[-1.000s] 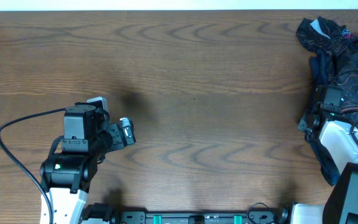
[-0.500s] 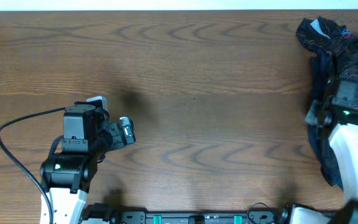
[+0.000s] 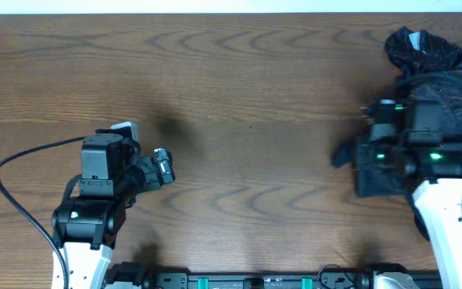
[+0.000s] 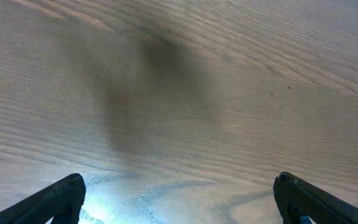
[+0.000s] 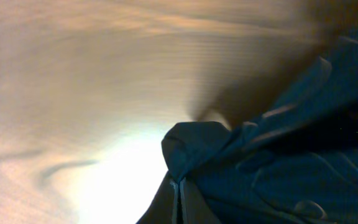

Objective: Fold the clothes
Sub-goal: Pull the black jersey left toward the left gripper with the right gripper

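A pile of dark clothes lies at the table's right edge. On top is the black jersey with thin orange contour lines. My right gripper is shut on a fold of a dark garment and holds it off the table, left of the pile. In the right wrist view the fingertips pinch the cloth, and faint contour lines show on it. My left gripper is open and empty, high over bare wood at the left; its fingers sit wide apart in the left wrist view.
The wooden table runs across the whole view. A black cable loops left of the left arm. More crumpled dark cloth with a white patch sits at the far right corner.
My right gripper has moved left and away from the pile, dragging a dark garment with it. The left arm has not moved.
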